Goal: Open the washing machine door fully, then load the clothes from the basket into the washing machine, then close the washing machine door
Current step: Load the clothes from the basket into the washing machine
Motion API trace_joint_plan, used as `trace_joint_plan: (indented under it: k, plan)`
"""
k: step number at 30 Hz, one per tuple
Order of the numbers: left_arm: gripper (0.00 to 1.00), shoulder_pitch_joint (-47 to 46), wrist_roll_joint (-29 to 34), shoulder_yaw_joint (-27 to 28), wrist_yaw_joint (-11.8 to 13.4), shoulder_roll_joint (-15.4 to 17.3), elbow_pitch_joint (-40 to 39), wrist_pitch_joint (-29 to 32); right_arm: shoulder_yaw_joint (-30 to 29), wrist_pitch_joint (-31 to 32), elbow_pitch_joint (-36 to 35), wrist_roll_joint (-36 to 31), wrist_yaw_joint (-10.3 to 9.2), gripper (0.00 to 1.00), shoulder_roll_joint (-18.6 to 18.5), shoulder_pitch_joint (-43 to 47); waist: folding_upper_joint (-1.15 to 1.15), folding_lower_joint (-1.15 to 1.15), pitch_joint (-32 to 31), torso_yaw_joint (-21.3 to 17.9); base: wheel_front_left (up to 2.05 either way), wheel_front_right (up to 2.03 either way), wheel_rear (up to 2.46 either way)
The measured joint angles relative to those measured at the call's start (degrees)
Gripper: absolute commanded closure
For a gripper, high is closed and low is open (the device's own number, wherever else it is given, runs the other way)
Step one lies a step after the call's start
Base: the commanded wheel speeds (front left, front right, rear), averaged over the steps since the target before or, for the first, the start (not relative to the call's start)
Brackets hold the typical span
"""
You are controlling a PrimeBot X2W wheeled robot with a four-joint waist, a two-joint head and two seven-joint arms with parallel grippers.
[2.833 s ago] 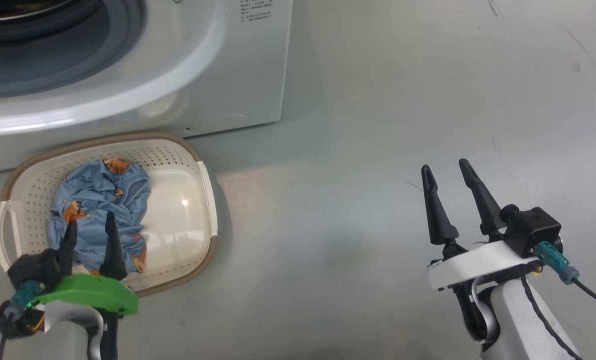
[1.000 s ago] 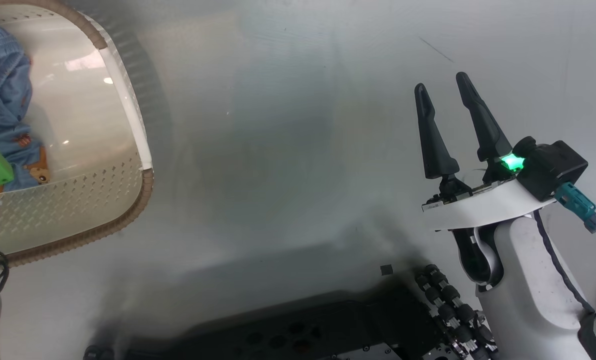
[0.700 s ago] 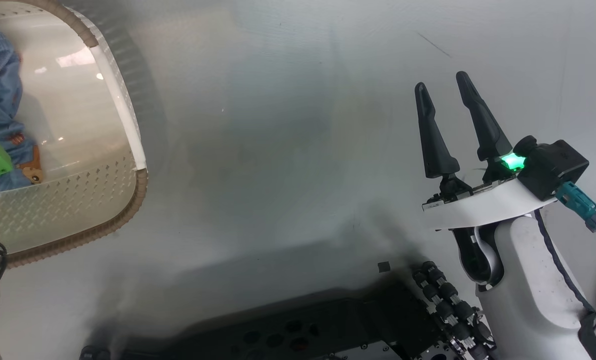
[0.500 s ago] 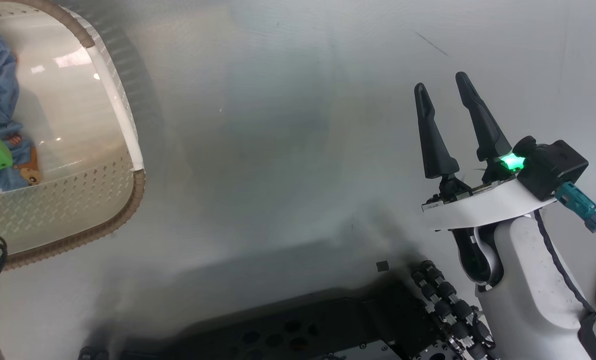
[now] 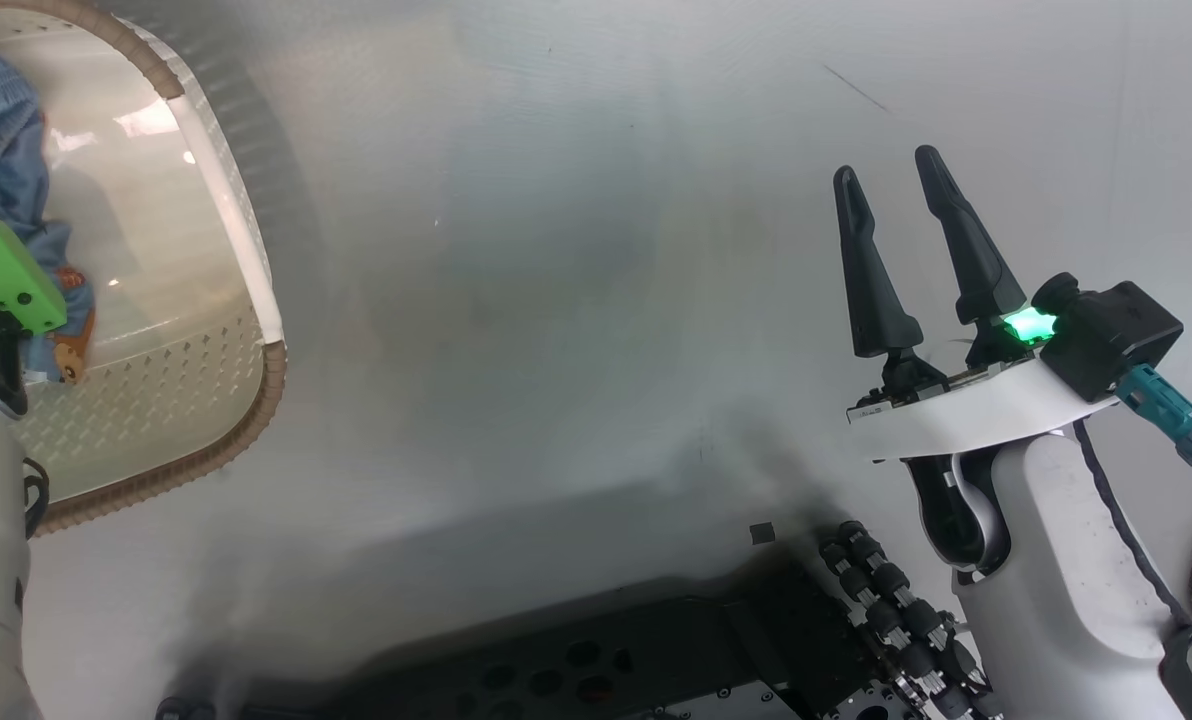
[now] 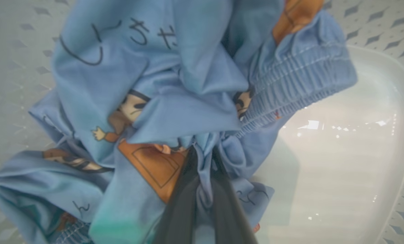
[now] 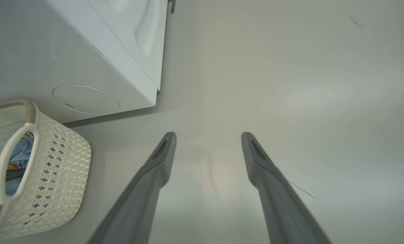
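In the left wrist view my left gripper (image 6: 202, 154) is shut on the clothes (image 6: 161, 84), light blue fabric with orange-brown cartoon prints, pinched between its two dark fingers above the basket's glossy floor (image 6: 341, 162). The head view has the cream basket (image 5: 256, 290) with its brown rim at the far left, the blue clothes (image 5: 1, 150) inside it and my left wrist's green cover over them. My right gripper (image 5: 891, 170) hangs open over bare floor at the right. The washing machine (image 7: 97, 57) shows its white lower corner in the right wrist view; the washing machine door is out of view.
The grey floor (image 5: 556, 250) stretches between the basket and my right arm. My own dark base (image 5: 606, 660) fills the bottom of the head view. In the right wrist view the basket's white handle (image 7: 14, 159) and perforated wall stand just below the machine's front.
My left gripper has closed on the blue clothes in the basket, and its green wrist cover has come down. The right arm has moved down.
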Motion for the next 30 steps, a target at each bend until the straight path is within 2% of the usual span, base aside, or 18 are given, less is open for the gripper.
trace_joint_plan:
  k: [12,26,30]
  plan:
    - [1.00,0.4,0.5,-1.0,-2.0,-0.1,0.3,-7.1,-1.0,0.0,-0.1,0.3,0.00,0.00,0.0,-2.4,0.00,0.00,-2.7,0.1,0.00,0.00,0.00]
    - [1.00,5.9,-0.2,-0.4,-4.6,-2.1,2.1,-17.0,-2.2,0.0,1.5,-0.1,0.00,0.00,0.0,-2.6,0.00,0.00,-10.8,1.0,0.00,0.00,0.00]
    - [1.00,7.8,-0.7,-0.2,-5.1,-3.4,2.4,-18.2,-2.4,0.0,2.4,-0.2,0.00,0.00,0.0,-2.6,0.00,0.00,-13.7,1.4,0.00,0.00,0.00]
